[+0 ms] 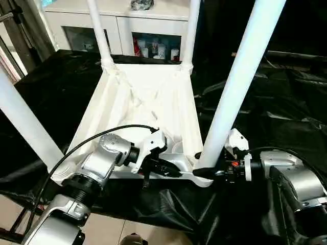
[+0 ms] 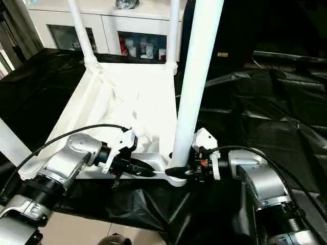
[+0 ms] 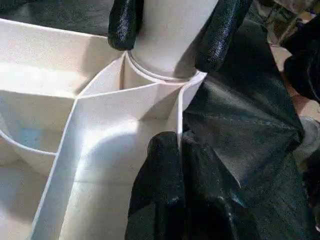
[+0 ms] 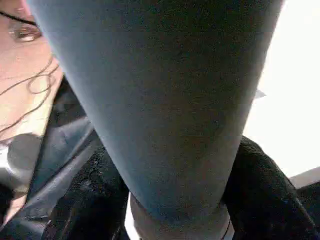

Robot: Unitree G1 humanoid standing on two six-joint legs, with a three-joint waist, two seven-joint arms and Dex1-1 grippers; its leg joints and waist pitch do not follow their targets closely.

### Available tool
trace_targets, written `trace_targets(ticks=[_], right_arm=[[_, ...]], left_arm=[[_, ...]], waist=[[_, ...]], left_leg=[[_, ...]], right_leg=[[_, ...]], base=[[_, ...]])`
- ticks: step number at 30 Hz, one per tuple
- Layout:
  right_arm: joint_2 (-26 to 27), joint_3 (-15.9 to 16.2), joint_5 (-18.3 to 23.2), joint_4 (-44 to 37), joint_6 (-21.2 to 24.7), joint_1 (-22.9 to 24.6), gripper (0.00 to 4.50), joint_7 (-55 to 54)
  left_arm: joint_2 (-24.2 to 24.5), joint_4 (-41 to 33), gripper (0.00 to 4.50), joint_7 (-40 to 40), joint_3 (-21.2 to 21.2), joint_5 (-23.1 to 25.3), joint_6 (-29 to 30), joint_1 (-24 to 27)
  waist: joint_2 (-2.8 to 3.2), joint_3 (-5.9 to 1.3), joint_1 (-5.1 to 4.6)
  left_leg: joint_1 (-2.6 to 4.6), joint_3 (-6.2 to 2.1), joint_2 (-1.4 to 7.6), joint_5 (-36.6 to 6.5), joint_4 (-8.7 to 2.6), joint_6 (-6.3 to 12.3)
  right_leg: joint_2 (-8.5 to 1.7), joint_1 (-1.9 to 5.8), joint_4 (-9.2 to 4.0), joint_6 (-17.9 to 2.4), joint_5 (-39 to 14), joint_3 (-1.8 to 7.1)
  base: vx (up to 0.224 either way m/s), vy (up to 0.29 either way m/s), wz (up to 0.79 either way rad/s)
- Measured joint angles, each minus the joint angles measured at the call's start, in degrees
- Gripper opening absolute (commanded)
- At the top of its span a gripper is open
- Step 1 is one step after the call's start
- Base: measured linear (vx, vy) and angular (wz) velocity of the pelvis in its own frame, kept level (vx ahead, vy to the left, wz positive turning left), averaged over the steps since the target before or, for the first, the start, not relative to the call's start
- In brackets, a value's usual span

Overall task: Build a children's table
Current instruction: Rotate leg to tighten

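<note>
Left eye view: white ribbed tabletop lying underside-up on the black-draped work table, four white legs standing in its corner sockets. Near-right leg rising from the front corner socket. Left gripper pressed shut at the tabletop's near rim, just beside that socket. Right gripper at the base of the near-right leg, its black fingers around it. White cabinet behind.

Right eye view: same layout; far-left leg and far-right leg upright at the far corners.

Left wrist view: closed black fingers resting on a rib by the socket; right gripper's fingertips on either side of the leg base.

Right wrist view: leg held between the two fingers, seemingly touching both, though hard to confirm.
</note>
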Motion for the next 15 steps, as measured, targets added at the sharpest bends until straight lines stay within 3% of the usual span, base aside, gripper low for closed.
trace_targets(ticks=[5, 7, 9, 15], right_arm=[[0.71, -0.47, -1.22, -0.26, -1.94, 1.48, 2.13, -2.63], [1.02, -0.50, -1.22, -0.21, -1.99, 1.69, 2.65, -3.12], [1.99, -0.72, -1.09, 0.67, -1.81, 1.83, 2.87, -4.23], [2.64, -0.82, -1.41, 2.38, -2.94, 2.01, 2.87, -5.42]], left_arm=[[-0.72, 0.97, 0.00, 1.58, -0.03, 0.31, -0.05, 0.06], [-0.72, 0.99, 0.00, 1.82, -0.03, 0.33, -0.05, 0.22], [-0.90, 0.99, 0.00, 2.05, -0.03, 0.33, -0.06, 0.23], [-0.93, 0.99, 0.00, 2.18, -0.01, 0.32, -0.27, 0.23]], waist=[[0.00, 0.00, -0.18], [0.01, 0.00, -0.20], [0.01, 0.00, -0.23], [0.02, -0.01, -0.31]], left_leg=[[0.12, -0.01, 0.02, 0.01, 0.14, -0.02], [0.13, -0.01, 0.02, 0.01, 0.14, -0.02], [0.11, -0.01, 0.02, 0.01, 0.17, -0.02], [0.08, -0.01, 0.01, 0.00, 0.14, -0.01]], right_leg=[[0.00, 0.00, 0.24, 0.04, -0.02, 0.05], [0.00, 0.00, 0.26, 0.05, -0.03, 0.06], [0.00, 0.00, 0.26, 0.03, -0.02, 0.07], [0.00, -0.04, 0.26, 0.02, -0.01, 0.07]], base=[[0.000, 0.000, 0.00], [0.000, 0.000, 0.00], [0.000, 0.000, 0.00], [0.000, 0.000, 0.00]])
